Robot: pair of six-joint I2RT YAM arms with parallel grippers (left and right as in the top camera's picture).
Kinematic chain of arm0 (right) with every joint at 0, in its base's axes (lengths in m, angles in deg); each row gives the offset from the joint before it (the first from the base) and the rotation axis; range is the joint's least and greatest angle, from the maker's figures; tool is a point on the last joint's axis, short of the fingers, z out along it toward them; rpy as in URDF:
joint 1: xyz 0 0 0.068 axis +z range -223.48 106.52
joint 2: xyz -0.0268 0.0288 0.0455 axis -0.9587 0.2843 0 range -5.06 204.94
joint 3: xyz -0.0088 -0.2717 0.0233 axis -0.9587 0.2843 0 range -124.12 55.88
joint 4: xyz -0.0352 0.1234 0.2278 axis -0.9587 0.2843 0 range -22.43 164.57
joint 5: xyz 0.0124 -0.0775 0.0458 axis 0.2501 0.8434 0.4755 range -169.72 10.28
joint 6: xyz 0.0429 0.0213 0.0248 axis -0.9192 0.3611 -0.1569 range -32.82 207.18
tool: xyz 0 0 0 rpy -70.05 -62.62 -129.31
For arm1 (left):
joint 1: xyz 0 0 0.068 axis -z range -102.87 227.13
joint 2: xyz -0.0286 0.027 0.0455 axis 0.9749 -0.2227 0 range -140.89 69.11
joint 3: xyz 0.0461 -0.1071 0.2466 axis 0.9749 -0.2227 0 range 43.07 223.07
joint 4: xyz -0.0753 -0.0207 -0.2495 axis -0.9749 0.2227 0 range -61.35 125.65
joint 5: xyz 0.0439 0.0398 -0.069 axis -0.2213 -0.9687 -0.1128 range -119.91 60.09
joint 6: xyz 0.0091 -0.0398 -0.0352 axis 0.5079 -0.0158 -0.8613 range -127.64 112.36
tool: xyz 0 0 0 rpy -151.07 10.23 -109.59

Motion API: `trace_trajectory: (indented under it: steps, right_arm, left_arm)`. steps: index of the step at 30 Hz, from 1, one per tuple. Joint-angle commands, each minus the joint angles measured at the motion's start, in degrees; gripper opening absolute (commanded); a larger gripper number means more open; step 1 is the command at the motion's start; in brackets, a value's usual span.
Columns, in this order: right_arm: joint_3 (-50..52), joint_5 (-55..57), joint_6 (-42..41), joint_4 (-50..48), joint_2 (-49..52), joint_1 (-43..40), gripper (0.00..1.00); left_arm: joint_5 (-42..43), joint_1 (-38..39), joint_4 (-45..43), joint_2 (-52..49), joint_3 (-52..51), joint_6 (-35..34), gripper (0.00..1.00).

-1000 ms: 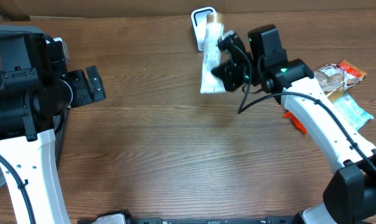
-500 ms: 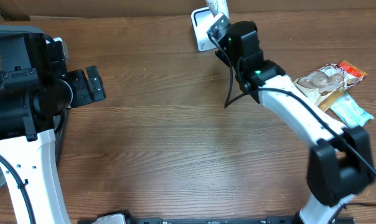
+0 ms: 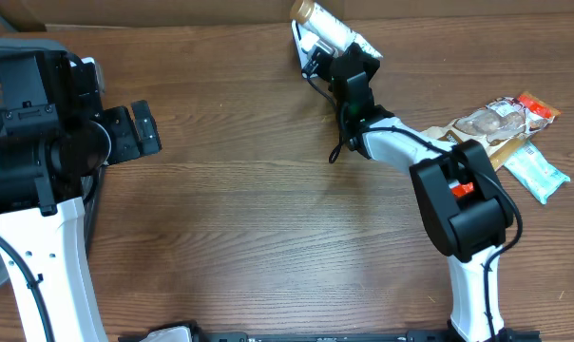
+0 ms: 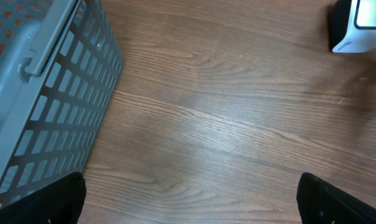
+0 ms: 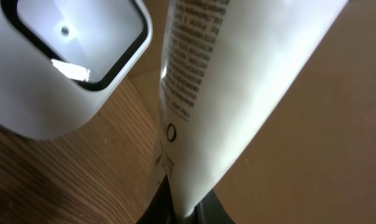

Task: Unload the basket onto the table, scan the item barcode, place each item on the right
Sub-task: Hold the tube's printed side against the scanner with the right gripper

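The item is a white tube (image 3: 333, 28) with a tan cap and small print, seen close up in the right wrist view (image 5: 238, 81). My right gripper (image 3: 340, 49) is shut on the tube's flat end (image 5: 187, 208), holding it at the back edge just over the white scanner (image 3: 303, 46). The scanner's dark-rimmed window (image 5: 73, 43) shows a bright glint, right beside the tube's printed side. No barcode can be made out. Far to the left, my left gripper (image 3: 135, 133) stands open over bare wood (image 4: 188, 208), with nothing between its fingers.
A grey mesh basket (image 4: 51, 93) sits at the left edge, next to the left arm. Snack packets (image 3: 501, 119) and a teal packet (image 3: 536, 173) lie at the right. A cardboard wall (image 3: 173, 9) closes off the back.
The right arm has swung toward the back, carrying the tube from in front of the scanner to above it. The left arm has not moved.
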Motion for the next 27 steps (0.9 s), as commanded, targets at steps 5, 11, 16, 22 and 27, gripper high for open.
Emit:
trace_trajectory:
  steps: [5, 11, 16, 22, 27]
  right_arm:
    - [-2.10, 2.36, 4.66, -6.49, 3.72, -1.62, 0.04]
    - [-2.14, 1.07, 4.63, -6.43, 5.14, -1.90, 0.04]
    - [-2.67, 0.17, 4.68, -7.69, 5.14, -1.90, 0.04]
    - [-3.15, -0.90, 6.25, -7.69, 5.14, -2.16, 0.04]
    - [-3.78, -1.44, 14.14, -7.76, 5.25, -2.45, 0.04]
  left_arm:
    - [0.50, -0.22, -0.17, -0.20, -0.02, -0.37, 1.00]
    - [0.50, -0.22, -0.20, -0.20, -0.02, -0.37, 0.99]
    - [0.50, -0.22, -0.17, -0.20, -0.02, -0.37, 0.99]
    - [0.50, -0.22, -0.20, -0.20, -0.02, -0.37, 1.00]
    - [0.50, -0.22, -0.20, -0.20, -0.02, -0.37, 1.00]
